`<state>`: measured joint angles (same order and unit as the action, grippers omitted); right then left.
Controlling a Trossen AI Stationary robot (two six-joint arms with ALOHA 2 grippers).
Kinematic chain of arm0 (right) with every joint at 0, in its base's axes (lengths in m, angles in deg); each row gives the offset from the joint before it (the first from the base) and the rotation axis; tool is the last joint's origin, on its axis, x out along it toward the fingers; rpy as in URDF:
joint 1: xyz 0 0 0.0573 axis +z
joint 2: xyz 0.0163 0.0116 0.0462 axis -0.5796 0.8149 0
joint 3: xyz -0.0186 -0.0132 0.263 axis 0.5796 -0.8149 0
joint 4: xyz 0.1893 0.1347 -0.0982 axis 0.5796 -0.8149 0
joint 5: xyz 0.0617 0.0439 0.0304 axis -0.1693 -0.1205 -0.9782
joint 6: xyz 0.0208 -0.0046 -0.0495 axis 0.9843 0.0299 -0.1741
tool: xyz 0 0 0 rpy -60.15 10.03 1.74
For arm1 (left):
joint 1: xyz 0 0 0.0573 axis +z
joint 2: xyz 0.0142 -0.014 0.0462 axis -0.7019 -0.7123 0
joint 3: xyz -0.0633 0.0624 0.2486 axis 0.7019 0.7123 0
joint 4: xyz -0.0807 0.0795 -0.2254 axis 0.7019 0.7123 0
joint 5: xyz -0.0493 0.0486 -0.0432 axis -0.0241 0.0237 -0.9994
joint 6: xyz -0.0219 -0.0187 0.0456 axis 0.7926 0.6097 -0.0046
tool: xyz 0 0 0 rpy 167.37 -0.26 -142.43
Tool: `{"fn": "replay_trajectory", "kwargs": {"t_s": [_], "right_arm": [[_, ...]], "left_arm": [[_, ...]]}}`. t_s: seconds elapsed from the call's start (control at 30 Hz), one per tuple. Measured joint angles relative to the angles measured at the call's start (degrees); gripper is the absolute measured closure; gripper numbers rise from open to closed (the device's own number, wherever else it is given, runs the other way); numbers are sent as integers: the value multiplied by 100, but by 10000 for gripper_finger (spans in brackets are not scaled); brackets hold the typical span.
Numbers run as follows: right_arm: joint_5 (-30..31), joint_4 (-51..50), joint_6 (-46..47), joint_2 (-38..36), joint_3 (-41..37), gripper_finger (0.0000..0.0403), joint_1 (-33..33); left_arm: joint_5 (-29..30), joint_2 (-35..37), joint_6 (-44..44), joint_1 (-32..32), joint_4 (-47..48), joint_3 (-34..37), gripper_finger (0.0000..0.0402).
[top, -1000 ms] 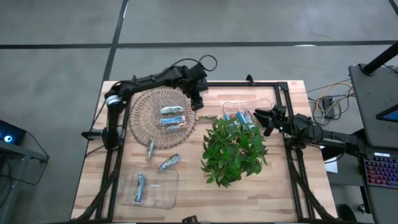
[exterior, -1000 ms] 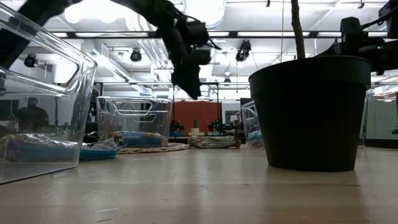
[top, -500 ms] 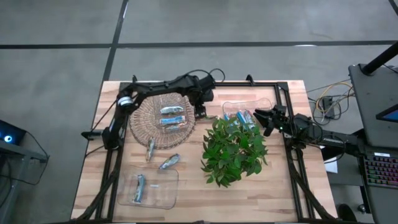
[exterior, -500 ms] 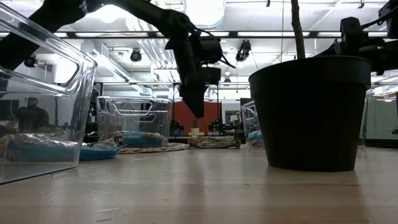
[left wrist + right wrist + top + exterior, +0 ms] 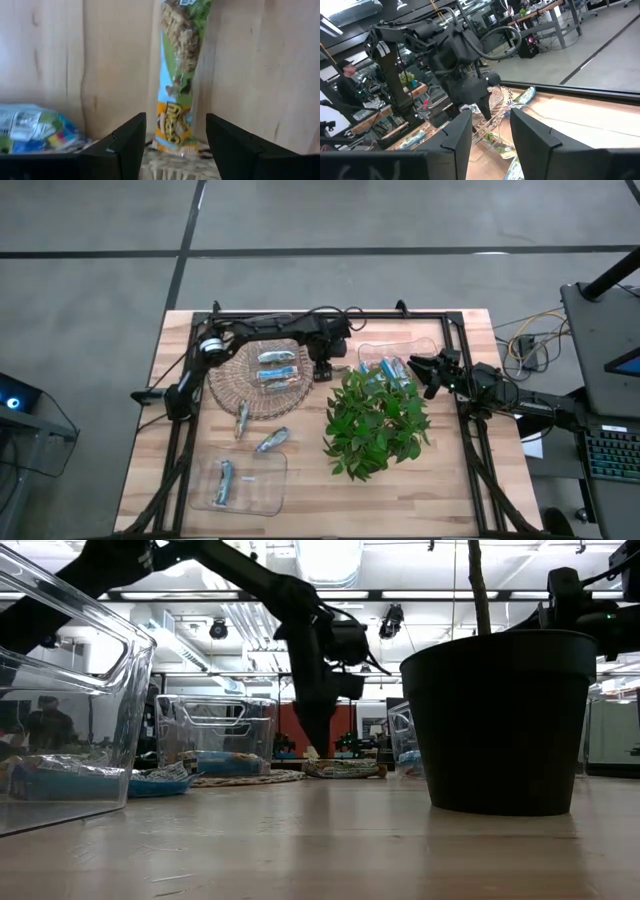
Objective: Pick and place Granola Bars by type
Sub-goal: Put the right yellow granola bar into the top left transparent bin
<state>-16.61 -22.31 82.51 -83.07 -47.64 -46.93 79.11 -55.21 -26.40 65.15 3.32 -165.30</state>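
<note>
A granola bar (image 5: 177,75) in a green and orange wrapper lies on the wood between the wicker basket (image 5: 232,385) and the far clear tray (image 5: 428,345). One end of the bar rests on the basket's rim (image 5: 175,167). My left gripper (image 5: 176,145) points down over that end, open, with one finger on each side of the bar; I see no touch. In the low view, the left gripper (image 5: 312,748) hangs just above the table. My right gripper (image 5: 490,135) waits open and level at the table's right side, beside the far tray.
The basket holds silvery-blue bars (image 5: 276,370) and a multicoloured one (image 5: 30,130). Two loose bars (image 5: 241,418) (image 5: 272,440) lie near the basket. A near clear tray (image 5: 265,492) holds one bar. The leafy plant (image 5: 375,420) in its dark pot (image 5: 500,720) stands close to the right.
My left gripper has come down and toward the table's near edge, from above the basket's far rim to just over the green and orange bar, rolling a little on the way. Its fingers have stayed open. The bar has not moved.
</note>
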Motion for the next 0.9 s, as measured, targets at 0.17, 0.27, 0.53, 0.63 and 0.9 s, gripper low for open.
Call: {"fn": "replay_trajectory", "kwargs": {"t_s": [0.17,0.27,0.53,0.63,0.9], "right_arm": [[0,0,0,3,0,270,1],[0,-2,0,2,0,268,2],[-1,0,-1,2,0,279,1],[0,0,0,2,0,282,2],[0,-1,-1,0,0,277,1]], "left_arm": [[-3,-240,-74,-96,-196,0,214],[-8,-312,-78,-119,-296,0,214],[307,-389,-30,-128,-620,1,257],[310,-389,-10,-126,-686,50,307],[312,-372,328,-120,-772,94,389]]}}
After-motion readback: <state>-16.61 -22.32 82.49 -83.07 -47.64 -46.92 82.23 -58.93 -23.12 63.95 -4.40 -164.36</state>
